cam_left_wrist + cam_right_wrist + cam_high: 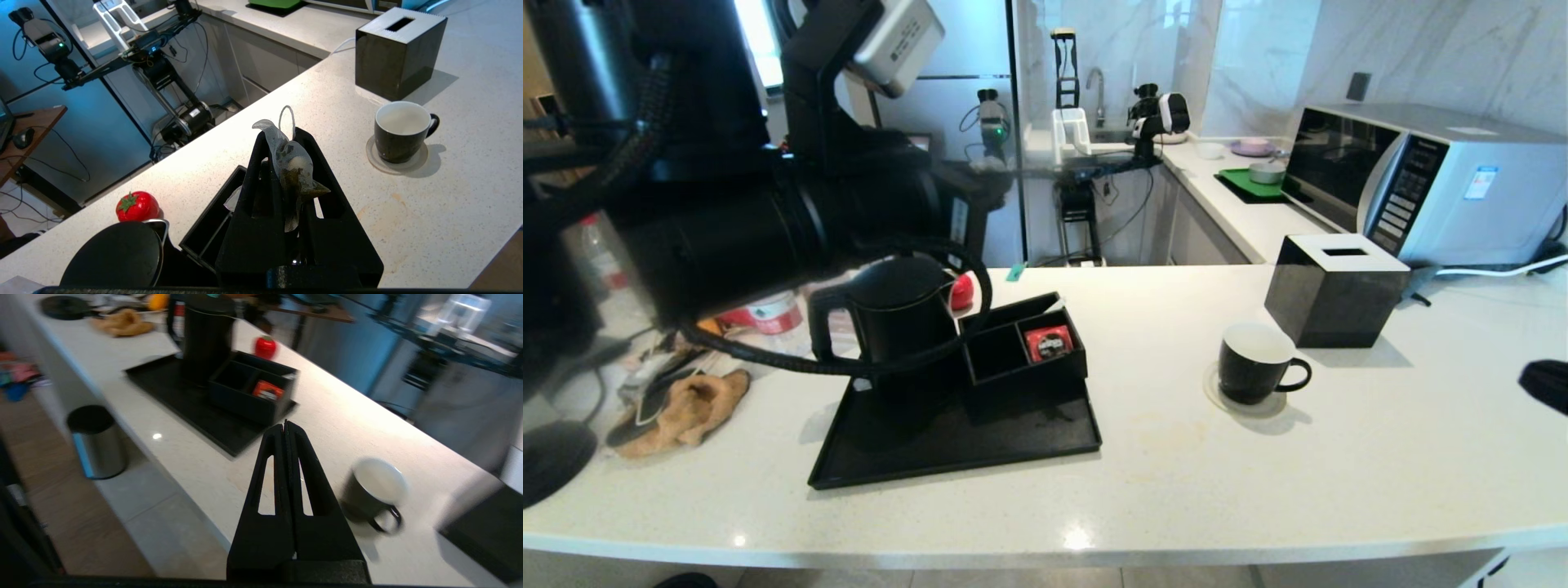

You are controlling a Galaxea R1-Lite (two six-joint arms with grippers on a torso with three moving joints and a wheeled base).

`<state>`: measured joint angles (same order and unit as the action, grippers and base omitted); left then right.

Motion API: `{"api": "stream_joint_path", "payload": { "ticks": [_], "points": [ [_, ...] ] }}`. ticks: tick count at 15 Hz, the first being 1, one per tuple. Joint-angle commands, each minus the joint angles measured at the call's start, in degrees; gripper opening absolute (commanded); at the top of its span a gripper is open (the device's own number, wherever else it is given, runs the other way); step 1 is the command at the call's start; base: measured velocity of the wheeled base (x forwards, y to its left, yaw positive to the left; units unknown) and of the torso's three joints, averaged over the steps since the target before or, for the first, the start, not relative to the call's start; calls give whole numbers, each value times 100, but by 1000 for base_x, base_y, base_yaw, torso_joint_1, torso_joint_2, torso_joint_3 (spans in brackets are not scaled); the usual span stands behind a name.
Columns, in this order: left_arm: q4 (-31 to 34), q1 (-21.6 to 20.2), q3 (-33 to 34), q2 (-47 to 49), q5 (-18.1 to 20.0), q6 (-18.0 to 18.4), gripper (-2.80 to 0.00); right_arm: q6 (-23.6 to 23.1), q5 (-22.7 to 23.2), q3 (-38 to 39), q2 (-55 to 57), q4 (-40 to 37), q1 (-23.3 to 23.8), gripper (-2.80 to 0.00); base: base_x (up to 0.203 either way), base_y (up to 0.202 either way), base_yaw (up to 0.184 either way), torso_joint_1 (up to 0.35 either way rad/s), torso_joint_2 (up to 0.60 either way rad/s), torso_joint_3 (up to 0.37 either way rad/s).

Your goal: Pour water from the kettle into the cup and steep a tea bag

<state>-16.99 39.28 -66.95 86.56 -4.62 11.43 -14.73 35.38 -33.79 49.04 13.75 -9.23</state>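
Observation:
In the left wrist view my left gripper point(282, 134) is shut on the tea bag point(292, 167), a grey mesh bag whose string loop sticks up past the fingertips. It hangs in the air above the black compartment box, well short of the cup point(402, 130). The black cup point(1254, 363) is white inside and stands upright on a round coaster at the middle right of the counter. On the tray's left side stands the black kettle point(903, 327), partly hidden by my left arm. My right gripper point(285, 424) is shut on nothing, raised near the counter's front right edge, with the cup point(378, 490) beside it.
A black tray point(1013, 441) carries a divided black box holding a red sachet point(1049, 343). A black tissue box point(1339, 290) sits behind the cup, with a microwave point(1429, 180) further back. A red tomato-shaped object point(137, 206) lies behind the kettle. A cloth point(686, 408) lies at the left.

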Motion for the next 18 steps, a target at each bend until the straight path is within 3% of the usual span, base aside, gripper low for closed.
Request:
{"api": "stream_joint_path", "payload": {
  "ticks": [1,11,18],
  "points": [
    [-14,1,-2,65,-4,6,-280,-39,68,-94,989,341,-399,0,0,0,0,0,0,0],
    [3,1,-11,142,-21,8,-280,-48,104,-539,3922,3426,-1804,0,0,0,0,0,0,0],
    [-23,-8,-11,166,-30,8,-280,47,136,-1786,5335,3934,-2395,0,0,0,0,0,0,0]
  ]
}}
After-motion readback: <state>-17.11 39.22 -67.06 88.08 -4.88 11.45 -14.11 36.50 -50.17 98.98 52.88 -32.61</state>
